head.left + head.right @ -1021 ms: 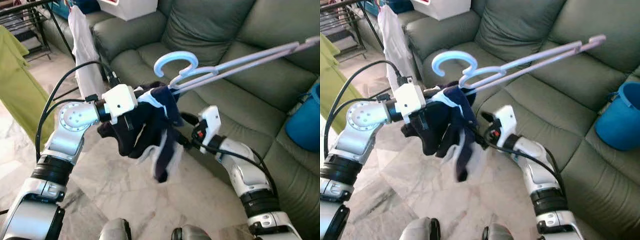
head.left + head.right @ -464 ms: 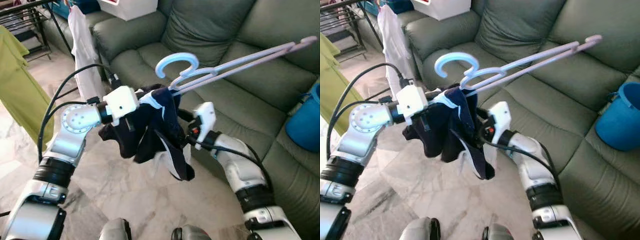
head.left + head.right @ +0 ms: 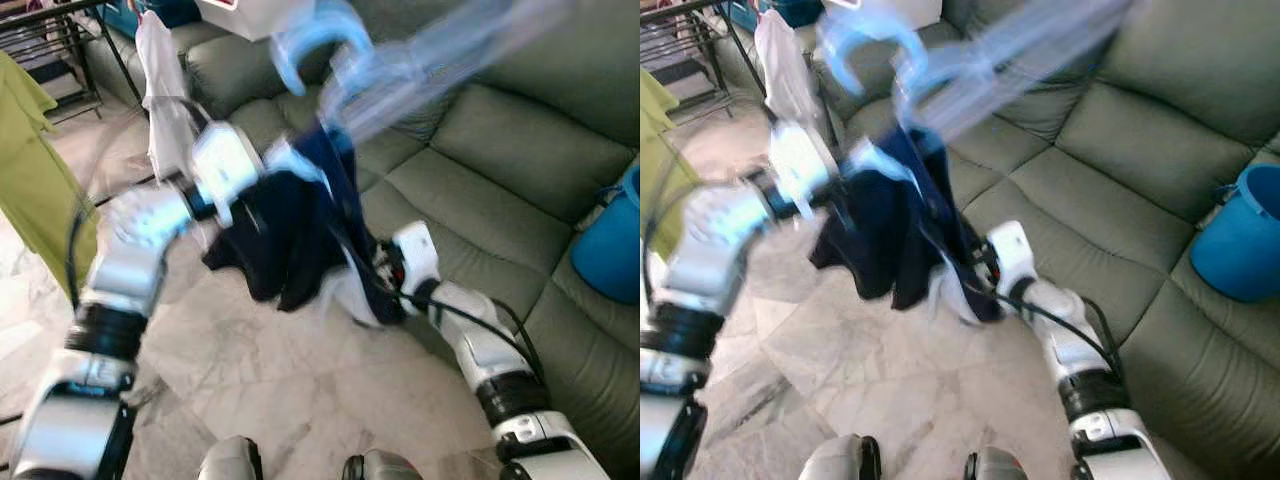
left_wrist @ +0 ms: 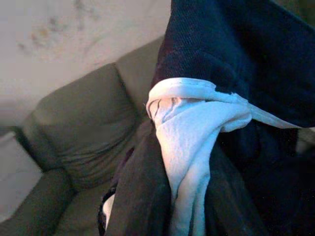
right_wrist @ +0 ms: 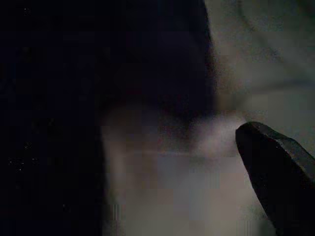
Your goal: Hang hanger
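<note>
A pale blue plastic hanger (image 3: 330, 45), blurred by motion, is up in front of the sofa with a navy garment (image 3: 300, 225) with white trim draped from its neck. My left gripper (image 3: 262, 165) is shut on the garment's white-trimmed edge, its fingers buried in the cloth. In the left wrist view the navy garment (image 4: 236, 59) and its white trim (image 4: 192, 123) bunch close to the lens. My right gripper (image 3: 383, 285) is lower, open at the garment's hem. The right wrist view shows one black finger (image 5: 275, 172) beside dark cloth.
A green sofa (image 3: 500, 150) runs across the back and right, with a blue bucket (image 3: 612, 245) on its right seat. A white garment (image 3: 165, 90) hangs by the sofa arm. A yellow-green cloth (image 3: 35, 190) and a black rack (image 3: 50, 40) stand at the left. Marble floor (image 3: 250, 380) lies below.
My left arm has swung the hanger and garment upward and to the left, blurring them. My right gripper is open at the hem.
</note>
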Controlling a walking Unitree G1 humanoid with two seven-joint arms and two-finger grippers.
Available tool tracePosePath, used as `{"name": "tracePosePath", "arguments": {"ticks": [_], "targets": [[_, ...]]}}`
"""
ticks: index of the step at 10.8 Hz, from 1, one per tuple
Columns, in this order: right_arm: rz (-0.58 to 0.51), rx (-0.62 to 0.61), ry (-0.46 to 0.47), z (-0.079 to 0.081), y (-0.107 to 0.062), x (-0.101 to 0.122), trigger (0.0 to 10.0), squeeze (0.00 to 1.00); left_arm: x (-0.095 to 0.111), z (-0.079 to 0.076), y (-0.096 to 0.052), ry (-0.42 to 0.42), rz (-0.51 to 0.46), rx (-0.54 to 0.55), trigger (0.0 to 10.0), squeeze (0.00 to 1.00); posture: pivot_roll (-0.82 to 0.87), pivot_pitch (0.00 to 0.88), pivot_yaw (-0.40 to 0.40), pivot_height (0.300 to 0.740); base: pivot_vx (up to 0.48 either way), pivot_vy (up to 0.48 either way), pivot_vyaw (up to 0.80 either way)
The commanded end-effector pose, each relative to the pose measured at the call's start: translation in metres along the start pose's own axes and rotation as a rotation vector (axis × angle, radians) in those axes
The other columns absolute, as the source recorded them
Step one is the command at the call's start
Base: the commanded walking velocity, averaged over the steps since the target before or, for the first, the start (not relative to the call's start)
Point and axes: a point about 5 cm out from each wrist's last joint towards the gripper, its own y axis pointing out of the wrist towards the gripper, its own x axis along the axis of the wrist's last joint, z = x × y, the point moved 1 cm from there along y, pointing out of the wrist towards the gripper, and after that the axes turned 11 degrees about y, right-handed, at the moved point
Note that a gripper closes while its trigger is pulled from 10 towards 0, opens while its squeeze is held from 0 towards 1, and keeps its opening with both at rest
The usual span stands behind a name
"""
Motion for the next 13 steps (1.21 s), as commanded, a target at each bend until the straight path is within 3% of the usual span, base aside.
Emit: {"name": "tracePosePath", "arguments": {"ticks": [1, 2, 3, 4, 5, 6, 7, 10, 11, 13], "targets": [[0.058, -0.07, 0.023, -0.012, -0.007, -0.014, 10.0, 0.0, 0.014, 0.019, 0.001, 0.038, -0.047, 0.074, 0.0, 0.0, -0.05, 0.063, -0.052, 0.74, 0.0, 0.0, 0.0], [0.104, -0.141, 0.029, -0.022, -0.013, -0.025, 10.0, 0.0, 0.014, 0.026, -0.002, 0.045, -0.037, 0.101, 0.0, 0.0, -0.05, 0.064, -0.05, 0.74, 0.0, 0.0, 0.0], [0.137, -0.227, 0.082, -0.036, -0.023, -0.037, 7.6, 0.0, 0.013, 0.037, -0.009, 0.059, -0.017, 0.141, 0.0, 0.0, -0.05, 0.064, -0.05, 0.74, 0.0, 0.0, 0.0], [0.143, -0.261, 0.102, -0.041, -0.028, -0.04, 1.9, 0.0, 0.012, 0.042, -0.012, 0.063, -0.008, 0.153, 0.0, 0.0, -0.05, 0.064, -0.05, 0.74, 0.0, 0.0, 0.0], [0.128, -0.312, 0.149, -0.051, -0.035, -0.041, 0.0, 0.0, 0.008, 0.047, -0.019, 0.08, 0.022, 0.163, 0.0, 0.0, -0.05, 0.064, -0.054, 0.74, 0.0, 0.0, 0.0], [0.091, -0.4, 0.164, -0.065, -0.043, -0.036, 0.0, 0.0, 0.007, 0.05, -0.022, 0.08, 0.03, 0.168, 0.0, 0.0, -0.06, 0.065, -0.054, 0.74, 0.0, 0.0, 0.0], [-0.021, -0.552, 0.192, -0.093, -0.059, -0.015, 0.0, 0.0, 0.0, 0.044, -0.031, 0.046, 0.051, 0.138, 0.0, 0.0, -0.06, 0.064, -0.052, 0.74, 0.0, 0.0, 0.0], [-0.321, -0.789, 0.165, -0.142, -0.095, 0.064, 0.0, 0.0, -0.035, 0.001, -0.064, -0.18, 0.144, -0.027, 0.0, 0.0, -0.07, 0.067, -0.052, 0.74, 0.0, 0.0, 0.0], [-0.41, -0.825, 0.159, -0.149, -0.1, 0.089, 0.0, 0.0, -0.041, -0.016, -0.072, -0.243, 0.166, -0.098, 0.0, 0.0, -0.07, 0.067, -0.056, 0.74, 0.0, 0.0, 0.0], [-0.487, -0.821, 0.143, -0.147, -0.095, 0.12, 0.0, 0.0, -0.045, -0.05, -0.083, -0.385, 0.176, -0.258, 0.0, 0.0, -0.07, 0.067, -0.06, 0.74, 0.0, 0.0, 0.0]]}}
